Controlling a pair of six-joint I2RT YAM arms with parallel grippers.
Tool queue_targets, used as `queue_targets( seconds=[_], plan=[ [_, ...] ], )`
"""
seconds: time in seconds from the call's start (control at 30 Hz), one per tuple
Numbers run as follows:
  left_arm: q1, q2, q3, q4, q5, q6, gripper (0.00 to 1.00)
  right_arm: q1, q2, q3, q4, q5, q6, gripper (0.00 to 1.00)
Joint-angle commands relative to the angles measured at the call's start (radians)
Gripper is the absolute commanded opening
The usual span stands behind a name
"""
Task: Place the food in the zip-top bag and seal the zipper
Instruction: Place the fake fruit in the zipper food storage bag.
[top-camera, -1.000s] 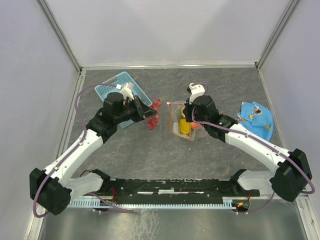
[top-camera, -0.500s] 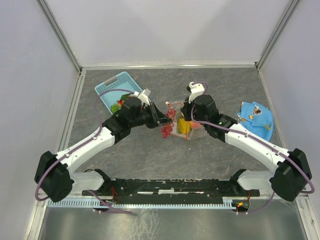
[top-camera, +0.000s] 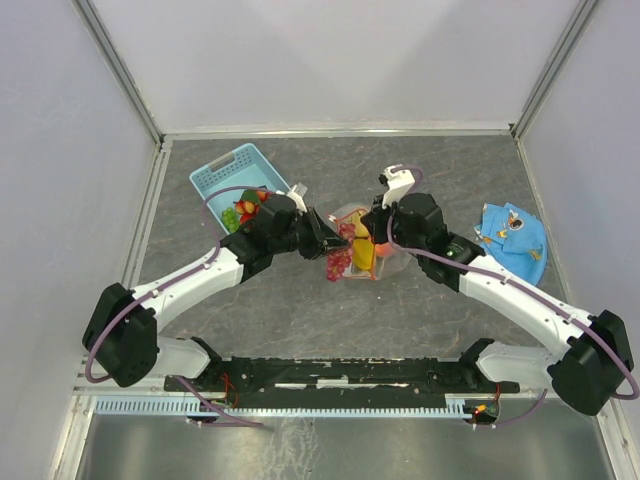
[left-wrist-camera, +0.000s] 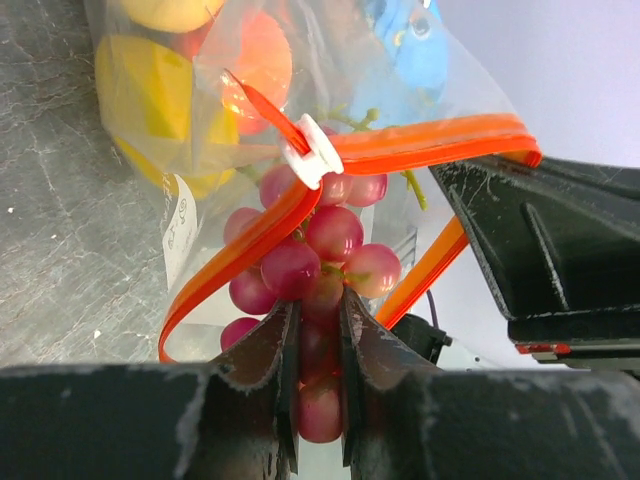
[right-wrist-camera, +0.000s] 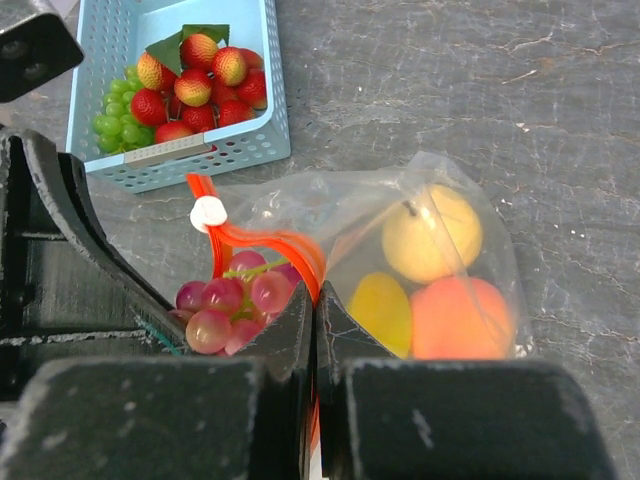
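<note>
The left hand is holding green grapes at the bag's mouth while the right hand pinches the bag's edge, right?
Not green: the left wrist view shows the left hand holding red grapes. The rest is right: they are at the mouth of the bag, and the right hand pinches its edge.

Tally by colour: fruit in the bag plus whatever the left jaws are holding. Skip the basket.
Yellow: 2, lemon and mango, in the bag
Orange: 1, peach, in the bag
Red: 1, grape bunch, in the left jaws at the bag's mouth
Total: 4
</note>
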Motion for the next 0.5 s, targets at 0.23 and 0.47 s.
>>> queue_targets(
  seconds=[0.23, 0.47],
  plan=[
    [-0.005, -0.014, 0.042, 0.079, -0.171, -0.161, 0.15, 0.023, -0.026, -0.024, 0.076, -0.083, -0.006, 0.02],
    [-0.006, 0.009, 0.035, 0.141, -0.170, -0.233, 0.16, 0.047, 0.002, -0.005, 0.065, -0.095, -0.002, 0.02]
  ],
)
